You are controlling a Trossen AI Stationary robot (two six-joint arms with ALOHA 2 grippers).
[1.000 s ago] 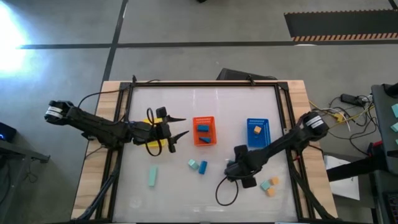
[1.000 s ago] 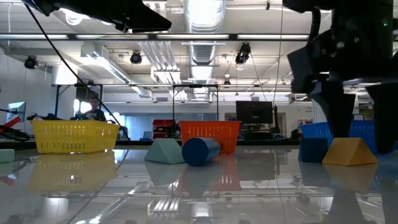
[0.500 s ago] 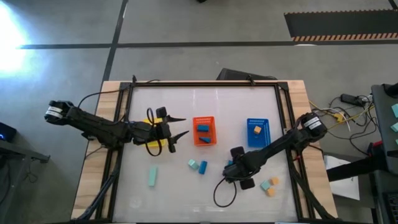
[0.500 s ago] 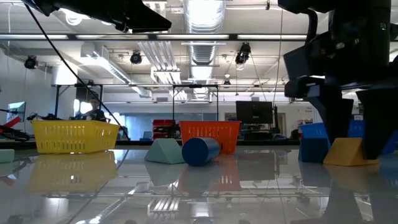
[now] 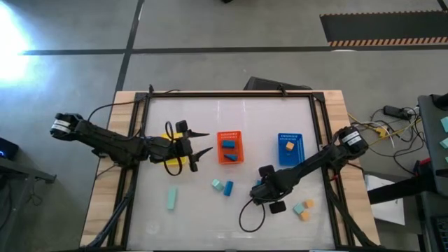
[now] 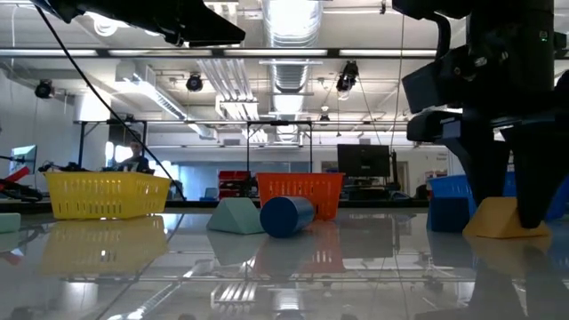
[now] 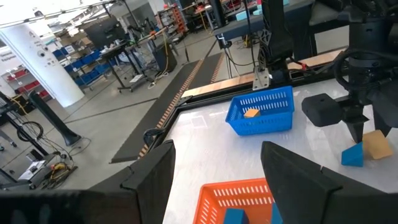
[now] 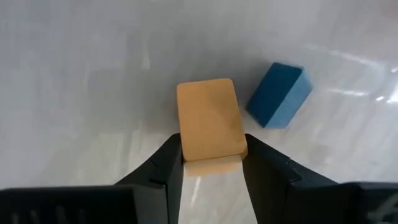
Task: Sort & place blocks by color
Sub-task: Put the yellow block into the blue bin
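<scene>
Left gripper (image 5: 203, 142) hovers over the white desk (image 5: 231, 115) between the yellow slotted plastic basket (image 5: 170, 162) and the orange slotted plastic basket (image 5: 229, 148), fingers spread, holding nothing. Long pale teal bar block (image 5: 171, 197) lies alone near the desk's front left. Orange basket holds two medium blue blocks (image 5: 229, 145). In front of it, a small pale teal block (image 5: 218, 185) sits just beside a blue cylinder block (image 5: 228, 188). Right gripper (image 8: 211, 163) is down at the desk right of centre, fingers closed on either side of an orange rectangular block (image 8: 209, 118), jaws gripping it; the block rests on the desk. A blue triangular block (image 8: 278, 95) lies just beside that orange block. Blue slotted plastic basket (image 5: 290, 150) holds one orange block (image 5: 288, 147). Near the front right, a pale teal block (image 5: 299, 208) lies with two orange blocks (image 5: 306, 209) close by.
</scene>
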